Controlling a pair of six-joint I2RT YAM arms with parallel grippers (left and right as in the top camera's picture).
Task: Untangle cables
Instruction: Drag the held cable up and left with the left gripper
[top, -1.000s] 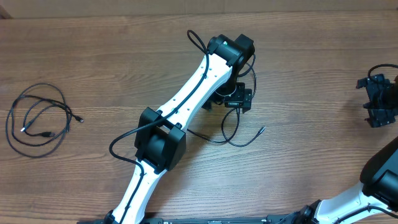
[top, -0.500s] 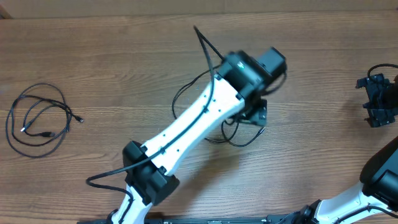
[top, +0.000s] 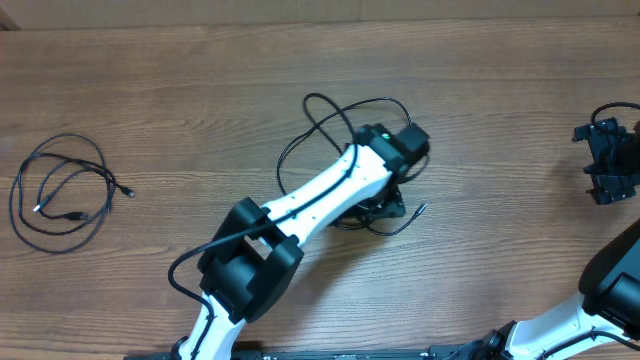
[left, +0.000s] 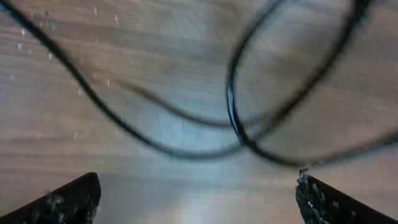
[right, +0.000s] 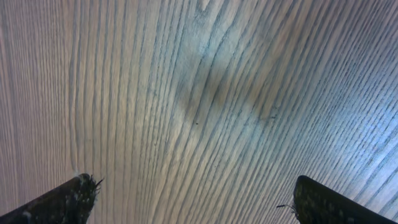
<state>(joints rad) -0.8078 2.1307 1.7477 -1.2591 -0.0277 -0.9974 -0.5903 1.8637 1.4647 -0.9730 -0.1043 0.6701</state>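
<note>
Hovering left gripper (left: 198, 196), jaws apart and empty, over crossed cables (left: 235, 124) lying just ahead, strands running crosswise; right gripper (right: 193, 202), jaws also apart, well away

on one wooden table (top: 200, 90) there is one thin black cable (top: 405, 222) looped directly beneath the left gripper (left: 199, 193) and a second cable (top: 62, 138) coiled well off to that gripper's left, two cables in all, plus two white arms (top: 320, 195) and two grippers, counting the right gripper (top: 605, 163).
</note>
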